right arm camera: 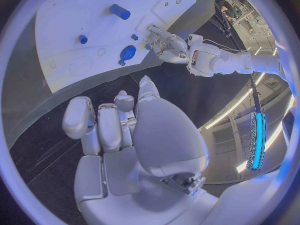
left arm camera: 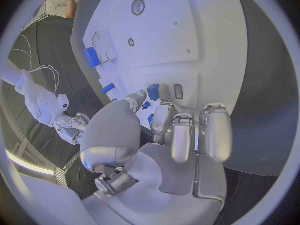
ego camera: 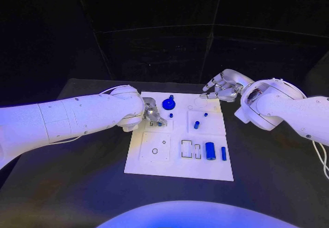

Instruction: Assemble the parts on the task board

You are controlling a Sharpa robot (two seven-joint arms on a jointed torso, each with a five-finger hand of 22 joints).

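Left hand [ego camera: 149, 115] is reaching over the left edge of the flat white rectangular task board [ego camera: 154, 164], fingers [left arm camera: 180, 135] curling down at a small blue rectangular part [left arm camera: 153, 91] near the board's far left; cannot tell whether they are clamping it or just touching. Right hand [ego camera: 223, 86] is hovering over the black surface [ego camera: 274, 180] just off the board's far right corner, fingers [right arm camera: 100, 127] loosely apart, holding nothing. On the board: round blue knob part [ego camera: 169, 104] sitting near the far edge, short blue peg part [ego camera: 197, 125] lying mid-board, large blue cylinder part [ego camera: 210, 151] and slim blue bar part [ego camera: 223, 153] lying side by side near the right edge.
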